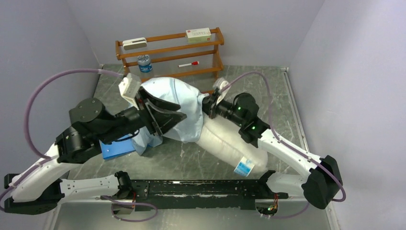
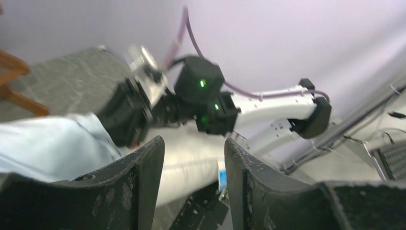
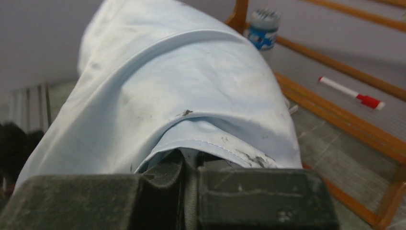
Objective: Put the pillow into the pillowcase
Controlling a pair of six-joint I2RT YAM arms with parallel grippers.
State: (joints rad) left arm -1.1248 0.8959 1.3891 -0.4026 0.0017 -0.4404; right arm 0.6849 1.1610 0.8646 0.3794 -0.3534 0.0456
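Right, the pillow (image 1: 225, 141) is partway in: its upper end sits inside the pillowcase (image 1: 179, 96), while the lower end, with its tag, sticks out bare on the table toward the right arm's base. The right gripper (image 3: 189, 171) is clamped tight on the pillowcase hem. The left gripper (image 2: 194, 142) is spread wide beside the sack with nothing pinched. Behind, the wooden rack (image 1: 167, 48) holds a jar (image 1: 144, 63), a red-capped marker (image 1: 188, 63) and a box (image 1: 198, 34).
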